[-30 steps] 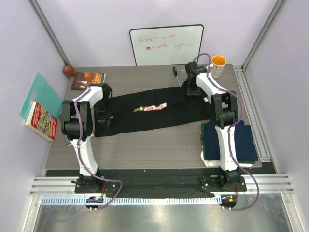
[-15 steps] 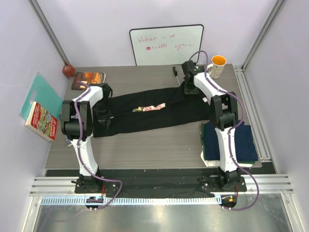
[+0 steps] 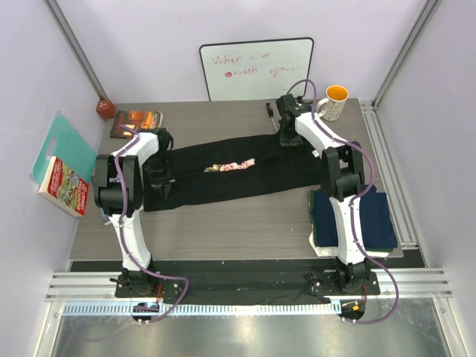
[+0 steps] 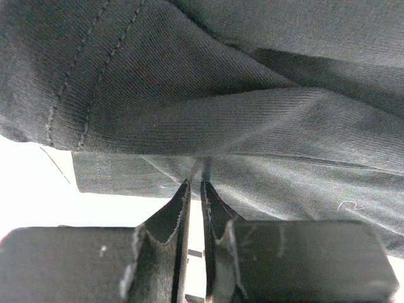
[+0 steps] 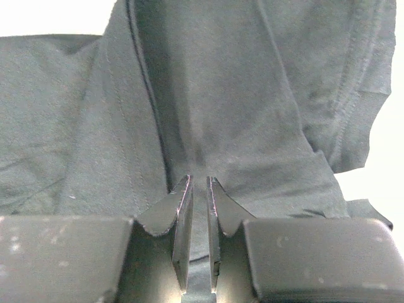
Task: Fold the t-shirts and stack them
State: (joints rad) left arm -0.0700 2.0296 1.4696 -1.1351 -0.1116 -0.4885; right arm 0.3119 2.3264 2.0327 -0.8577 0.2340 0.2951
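The black t-shirt (image 3: 223, 186) lies stretched across the table (image 3: 245, 223) — the left pincer (image 4: 195, 184) pinches one end, the right pincer (image 5: 199, 180) is slightly open over the cloth towards the other. It looks light, soft, limp — hems give the best hold. The folded t-shirts (image 3: 375, 216) lie near the right arm.

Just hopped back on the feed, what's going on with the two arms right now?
Both arms are working the black t-shirt, which is stretched in a long band across the table. The left end effector is pinched on cloth at the shirt's left end, and the right end effector is moving slightly open above its right part. A stack of folded shirts sits at the near right; the black one has not joined it yet.
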